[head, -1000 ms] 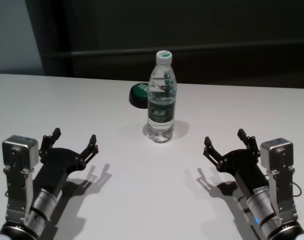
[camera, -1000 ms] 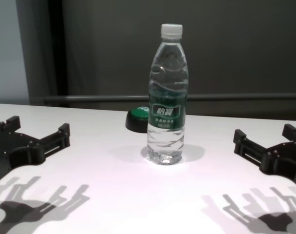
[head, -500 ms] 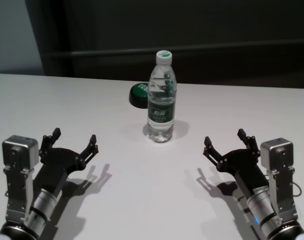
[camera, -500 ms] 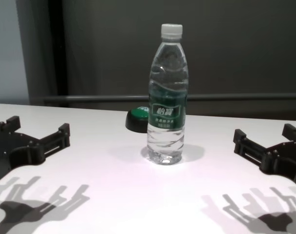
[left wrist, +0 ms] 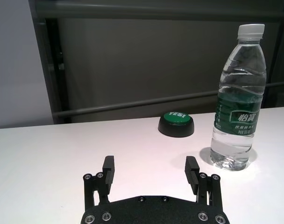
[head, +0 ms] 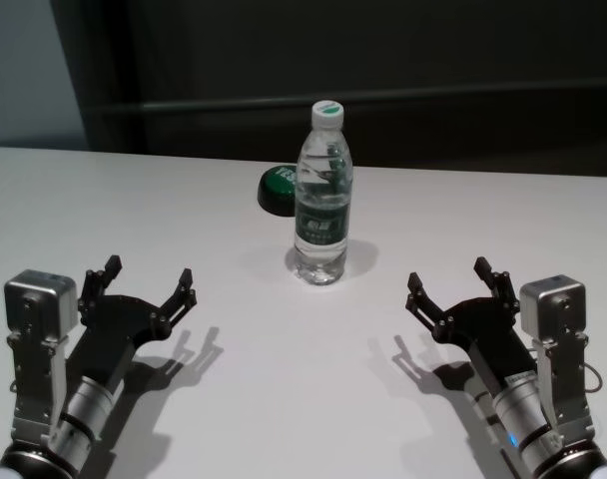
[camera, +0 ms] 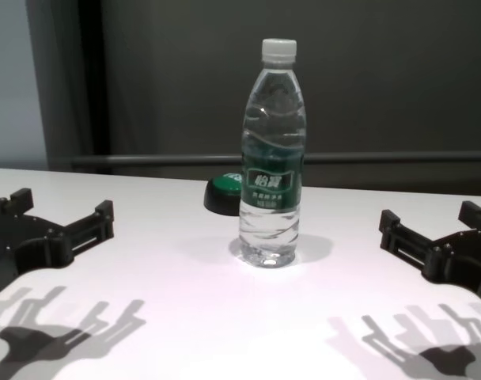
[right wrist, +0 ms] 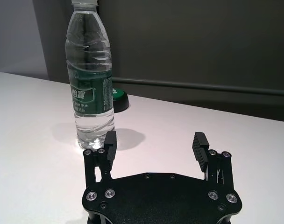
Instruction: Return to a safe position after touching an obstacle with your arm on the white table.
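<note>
Nearest me, toward the table's front edge, I have both arms low over the white table [head: 303, 399]: the left gripper [head: 149, 284] toward the front left corner and the right gripper [head: 453, 286] toward the front right, each with its fingers spread wide and nothing between them. Both hang just above the surface, throwing shadows on the bare top beneath, and both stand well apart from everything else. Farther in, about midway between the two side edges, the obstacle [head: 321, 195], a clear water bottle with a white cap and dark green label, stands upright, with neither arm touching it. Just behind it, toward the far edge, sits a low black-and-green dome button [head: 278, 189], very near the bottle, though I cannot tell whether they touch. I read this as either the parked posture or the start before any reach; I can't say which. The risk I see from here is the bottle itself: tall on a narrow base, so a forearm meeting it high or quickly would likely tip it, perhaps onto the button behind. On the way back, a spread finger could snag the label or cap and drag the bottle, and lowering either gripper further could scrape its fingertips on the tabletop.
</note>
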